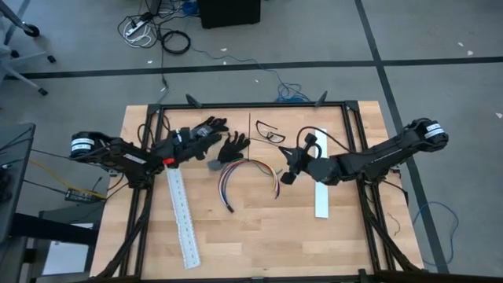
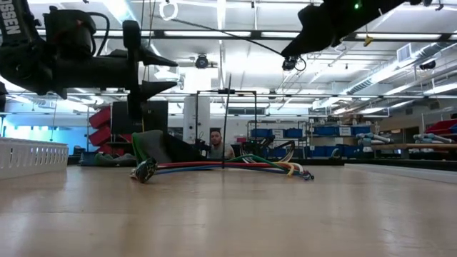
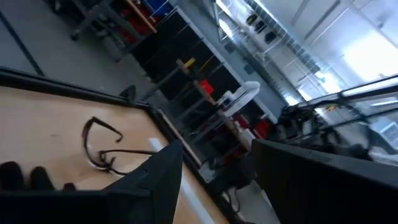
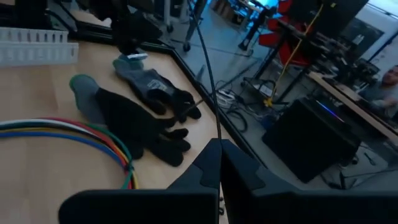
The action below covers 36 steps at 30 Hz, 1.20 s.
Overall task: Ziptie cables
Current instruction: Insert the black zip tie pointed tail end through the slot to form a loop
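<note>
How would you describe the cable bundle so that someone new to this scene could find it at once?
Start at the wooden table and go to its middle, between the two white strips. There, just in front of the dark gloves, lie the cables: thin wires bent together into an arch. They are the only many-coloured thing there, with yellow, blue, green and purple strands.

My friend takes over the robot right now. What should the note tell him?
Left claw: open, holding nothing, over the gloves at the table's far side.
Right claw: shut, holding a thin black ziptie, beside one end of the cables.
Cables: lying loose in an arch mid-table, touched by neither claw.
White strips lie flat either side.
Done: nothing tied yet.
Left: gather the cables, ziptie them.
</note>
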Tool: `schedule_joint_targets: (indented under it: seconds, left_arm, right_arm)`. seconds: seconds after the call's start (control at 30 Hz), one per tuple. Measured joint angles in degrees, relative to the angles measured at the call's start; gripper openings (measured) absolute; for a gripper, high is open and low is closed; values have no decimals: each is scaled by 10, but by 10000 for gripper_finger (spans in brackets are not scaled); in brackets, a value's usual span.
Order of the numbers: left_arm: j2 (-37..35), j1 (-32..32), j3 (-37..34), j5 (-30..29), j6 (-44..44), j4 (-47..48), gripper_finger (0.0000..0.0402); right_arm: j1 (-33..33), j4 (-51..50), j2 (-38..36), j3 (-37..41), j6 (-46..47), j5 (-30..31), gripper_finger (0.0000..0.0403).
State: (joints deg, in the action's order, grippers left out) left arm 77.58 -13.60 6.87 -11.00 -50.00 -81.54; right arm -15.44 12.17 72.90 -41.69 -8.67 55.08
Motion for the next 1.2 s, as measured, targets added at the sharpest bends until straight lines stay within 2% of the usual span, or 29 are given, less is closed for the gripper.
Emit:
schedule_joint_targets:
  seconds: [0.23,0.7,0.97,1.2]
  left_arm:
    - [0,0,0,1,7,0,186]
    - [0,0,6,1,48,-18,186]
    - [0,2,55,-11,65,2,186]
    - [0,3,80,8,94,14,186]
  right_arm:
    - [21,51,0,36,-5,-32,0]
    - [58,84,0,36,0,-130,0]
    - [80,92,28,36,11,-128,0]
    - [112,116,63,36,5,-128,0]
